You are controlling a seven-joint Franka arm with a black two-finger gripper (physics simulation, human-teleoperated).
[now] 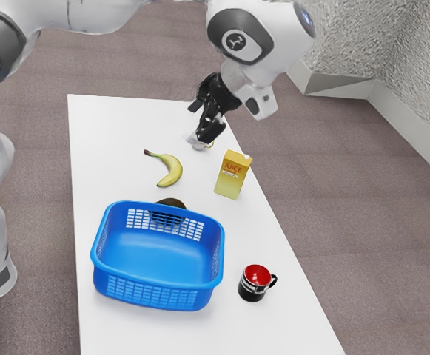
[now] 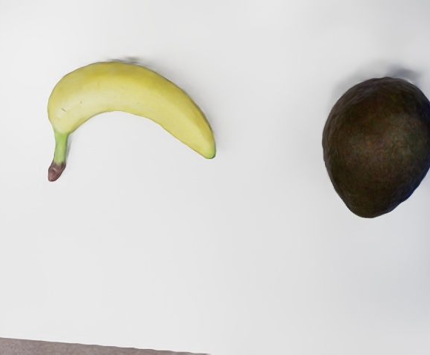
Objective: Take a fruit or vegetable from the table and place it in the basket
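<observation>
Basket (image 1: 159,287) nearest, mouth up, ready to receive; mug (image 1: 254,283) to the exterior view's right. Avocado (image 2: 380,148) just beyond the basket's far wall. Farther: juice carton (image 1: 232,176) upright, banana (image 2: 118,87) lying on the tabletop (image 1: 107,174). Tool (image 1: 200,120) raised at far end, fingers spread, nothing between, presumably to straddle a fruit.

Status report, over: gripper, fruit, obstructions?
Gripper open, holding nothing. Banana and avocado on table, outside basket. Basket wall beside avocado, may crowd a grasp there.
</observation>
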